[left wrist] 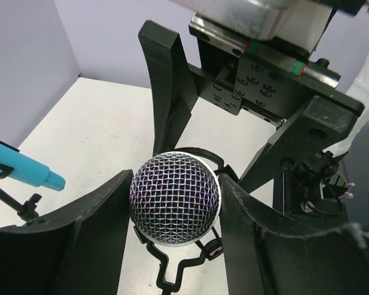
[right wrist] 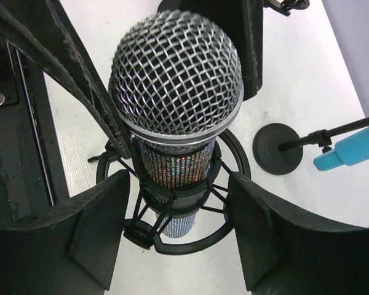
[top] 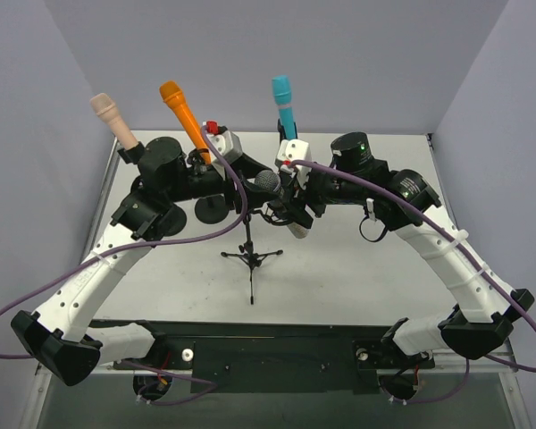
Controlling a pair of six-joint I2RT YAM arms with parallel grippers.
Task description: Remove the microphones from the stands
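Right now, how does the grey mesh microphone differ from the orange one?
The grey microphone has a bare metal mesh head; the orange microphone is smooth and one colour. The grey one sits tilted in a ring cradle; the orange one leans left. The left gripper and right gripper flank the grey one; none is around the orange one. Both sit on stands.

Bright and even, lit from overhead. Soft, faint shadows on the table (top: 357, 277). Small glints on the mic (left wrist: 175, 203) mesh between the left claw (left wrist: 175, 181) fingers (left wrist: 92, 239). Top view sharp. Nearest finger edges of the right claw (right wrist: 177, 184) dark and slightly soft, with wide-angle bending toward the corners.
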